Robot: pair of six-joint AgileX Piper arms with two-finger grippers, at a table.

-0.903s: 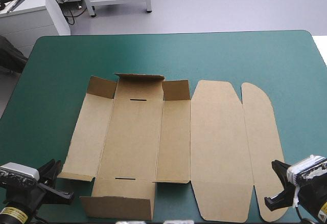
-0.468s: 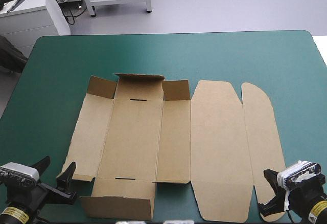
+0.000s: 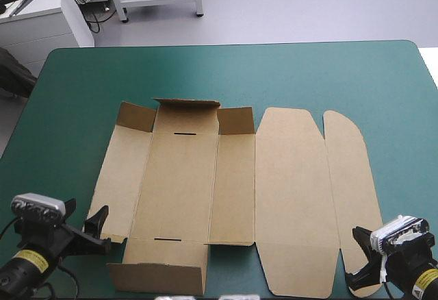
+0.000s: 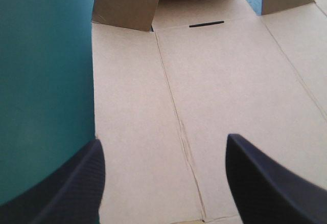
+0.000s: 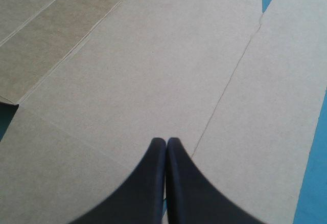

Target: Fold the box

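**The box [image 3: 226,190] opened flat, with a gripper stationed at each near corner.**
The brown sheet is spread on the middle of the teal-green cover [image 3: 342,74], its long axis set left to right and its creases running from near edge to far edge; only the end flaps [image 3: 186,114] are raised. The left gripper [image 4: 163,140] is held with its black fingers wide apart, astride the near end of the left side panel [image 4: 127,106], which extends straight ahead of it. The right gripper [image 5: 166,142] is shown with its fingers pressed together in one point, empty, over the near end of the lid [image 5: 153,70]. The left arm is judged nearer to the wall to be raised.
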